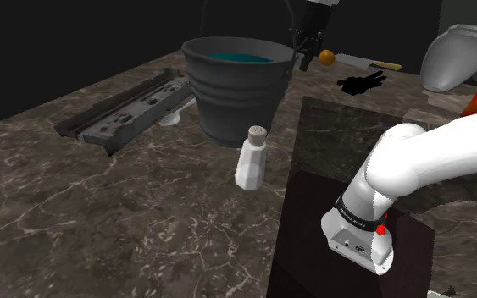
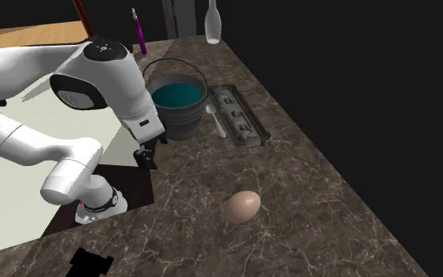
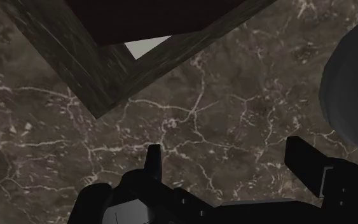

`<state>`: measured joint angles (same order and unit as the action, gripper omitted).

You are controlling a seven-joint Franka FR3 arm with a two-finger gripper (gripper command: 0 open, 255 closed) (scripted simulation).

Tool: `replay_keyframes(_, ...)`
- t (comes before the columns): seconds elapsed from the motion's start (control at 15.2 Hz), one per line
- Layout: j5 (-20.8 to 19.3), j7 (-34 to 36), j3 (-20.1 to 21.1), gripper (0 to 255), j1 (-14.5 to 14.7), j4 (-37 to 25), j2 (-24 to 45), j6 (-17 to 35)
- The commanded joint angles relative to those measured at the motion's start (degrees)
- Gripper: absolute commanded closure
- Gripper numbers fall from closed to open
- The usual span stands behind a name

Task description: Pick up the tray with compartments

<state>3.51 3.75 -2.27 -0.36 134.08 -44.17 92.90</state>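
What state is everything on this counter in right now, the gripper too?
Gripper: open, holding nothing.
Tray: lying flat, not gripped.
Bucket: upright, teal liquid inside.
Shaker: upright, capped.
Egg: whole, lying on its side.

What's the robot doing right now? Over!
Fingers open, empty, above counter. Tray flat on counter, untouched. Bucket sits between fingers and tray.
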Motion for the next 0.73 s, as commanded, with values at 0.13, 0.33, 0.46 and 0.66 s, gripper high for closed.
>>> replay_keyframes(0.13, 1.98, 7.89, 4.0, 0, -0.78, -0.33, 0.65, 0.56)
replay_keyframes(0.33, 4.63, 19.62, 9.93, 0, -2.18, -2.0, 2.96, 1.56)
replay_keyframes(0.46, 5.97, 27.46, 13.73, 0, -3.2, -3.88, 5.32, 2.28)
replay_keyframes(0.66, 7.12, 39.26, 19.18, 0, -4.98, -7.75, 9.98, 3.33)
